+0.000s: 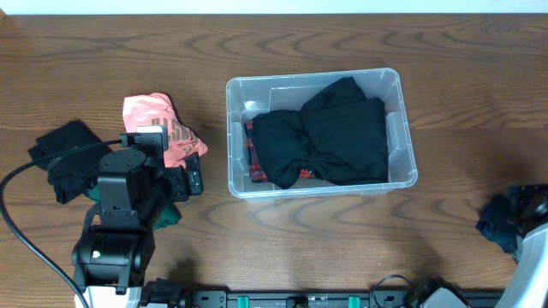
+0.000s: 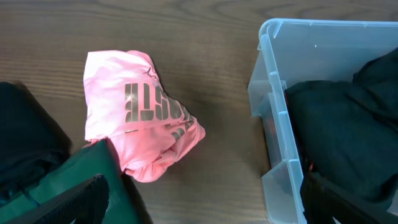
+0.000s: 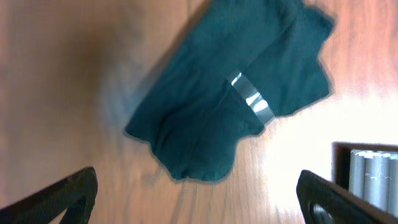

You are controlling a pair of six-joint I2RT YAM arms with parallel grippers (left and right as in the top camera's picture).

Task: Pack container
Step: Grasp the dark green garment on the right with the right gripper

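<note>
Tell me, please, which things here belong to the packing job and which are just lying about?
Part of the job: bin, black clothes and red plaid cloth inside it, pink shirt, green cloth, black pile on the left, dark teal garment on the right.
Just lying about: black cable, rail at the table's front edge.

Brown wood-grain desk (image 1: pixel 342 248), seen from above. Clear container (image 1: pixel 408 145) stands right of centre, long side across the view. Pink shirt (image 1: pixel 154 115) with grey lettering lies crumpled just left of the container, apart from it. Black cloth (image 1: pixel 60 150) lies bunched near the left edge. Green cloth (image 1: pixel 169 216) lies below the pink shirt, touching it in the left wrist view. Dark cloth (image 1: pixel 497 218) lies alone near the right edge, well apart from the container.
</note>
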